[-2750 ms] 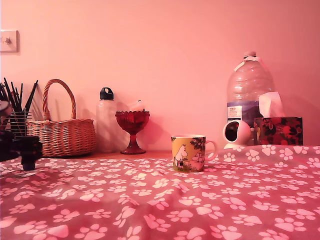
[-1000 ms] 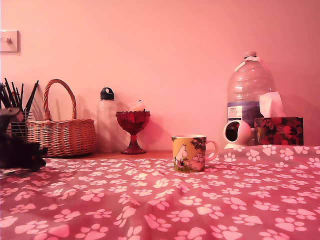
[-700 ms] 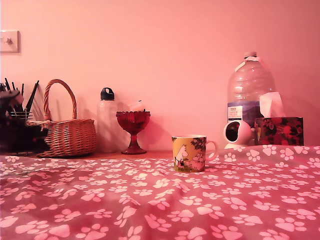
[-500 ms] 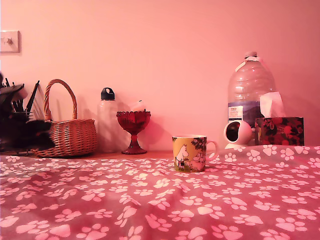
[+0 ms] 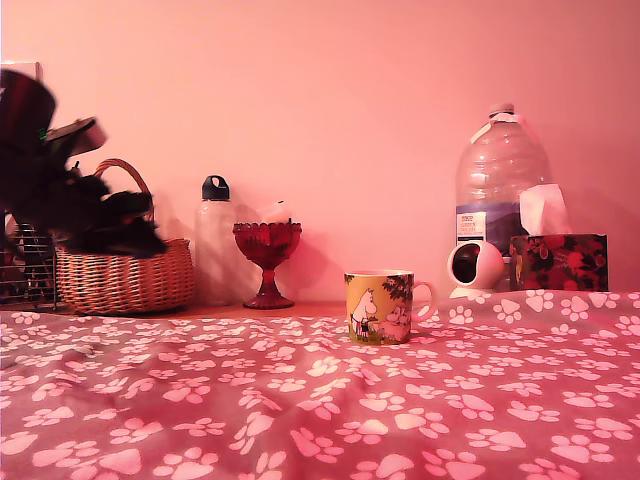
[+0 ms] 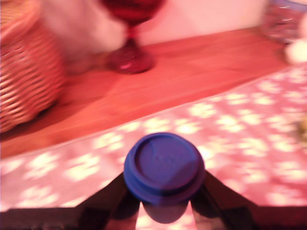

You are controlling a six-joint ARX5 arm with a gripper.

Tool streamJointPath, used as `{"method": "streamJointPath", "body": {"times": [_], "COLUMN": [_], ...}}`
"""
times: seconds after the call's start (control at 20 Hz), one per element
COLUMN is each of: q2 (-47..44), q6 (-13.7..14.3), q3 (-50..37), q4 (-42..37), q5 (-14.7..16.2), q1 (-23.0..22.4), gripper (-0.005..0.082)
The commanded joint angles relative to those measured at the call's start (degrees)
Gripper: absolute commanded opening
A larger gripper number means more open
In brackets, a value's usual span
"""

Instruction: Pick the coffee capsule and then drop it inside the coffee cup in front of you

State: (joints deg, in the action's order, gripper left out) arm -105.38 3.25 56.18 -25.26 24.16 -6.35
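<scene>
Now your gripper (image 6: 164,211) pinches the dark blue coffee capsule (image 6: 164,167), round end facing you; the coffee cup's (image 5: 378,306) inside stays hidden.

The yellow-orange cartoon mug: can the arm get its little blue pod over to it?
Probably yes. The gripper holds the dark blue capsule raised near the wicker basket, and only bare paw-print cloth lies before the open-topped mug.

table (image 5: 215,311) (paw-print cloth (image 5: 320,400)), coffee cup (image 5: 378,306), basket (image 5: 125,275)
</scene>
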Motion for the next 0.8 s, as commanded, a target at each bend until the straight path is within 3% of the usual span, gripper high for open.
{"method": "streamJointPath", "body": {"times": [0.0,0.75], "q2": [1.81,5.29], "q6": [0.24,-0.22], "q3": [-0.9,-1.46], "q4": [0.11,1.9], "q5": [0.26,0.46], "q1": [-1.27,-15.76], "gripper": [0.0195,0.0195]}}
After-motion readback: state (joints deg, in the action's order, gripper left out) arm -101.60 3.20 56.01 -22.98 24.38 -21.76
